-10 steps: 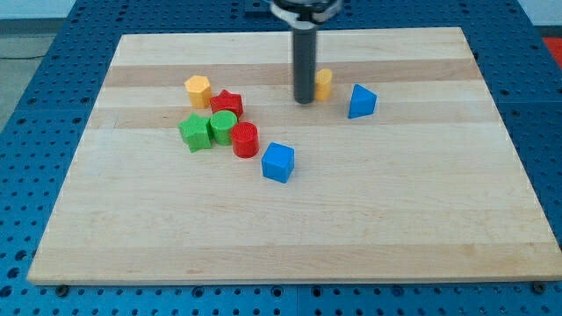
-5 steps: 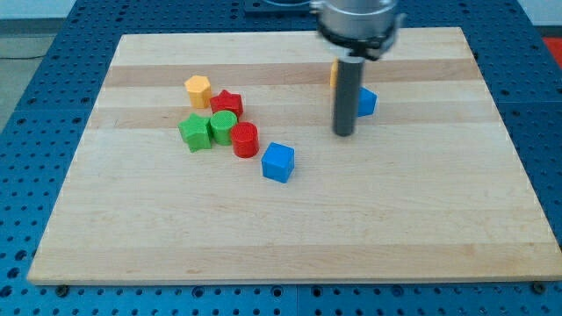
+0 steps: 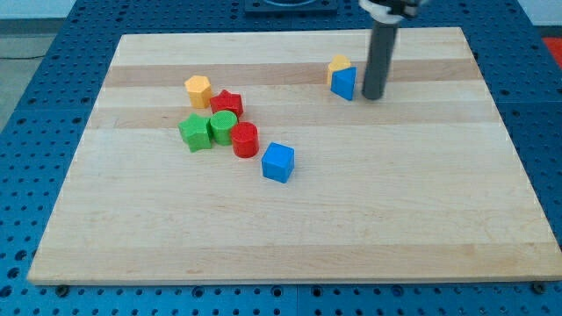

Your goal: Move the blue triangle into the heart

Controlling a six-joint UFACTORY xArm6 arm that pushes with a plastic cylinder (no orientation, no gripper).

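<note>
A pale wooden board (image 3: 290, 219) with lengthwise plank stripes lies on a blue perforated table (image 3: 35, 88); little of the room shows beyond that.

My tip (image 3: 373, 96) stands on the board toward the view's top right. It is a plain dark rod with no jaws, so there is nothing to open or close. The blue triangle (image 3: 343, 84) sits at about 9 o'clock from my tip, just beside it, perhaps touching (the gap is too fine to judge). Pressed against the triangle's far side, at roughly 10 o'clock from it, is the yellow heart (image 3: 337, 67), partly hidden behind it.

Well apart toward the view's left lies a cluster: a yellow hexagon (image 3: 198, 90), a red star (image 3: 227, 103), a green star (image 3: 195, 132), a green cylinder (image 3: 223, 125) and a red cylinder (image 3: 245, 140). A blue cube (image 3: 278, 161) lies at 4 o'clock from that cluster. None of these lies between the triangle and the heart.
</note>
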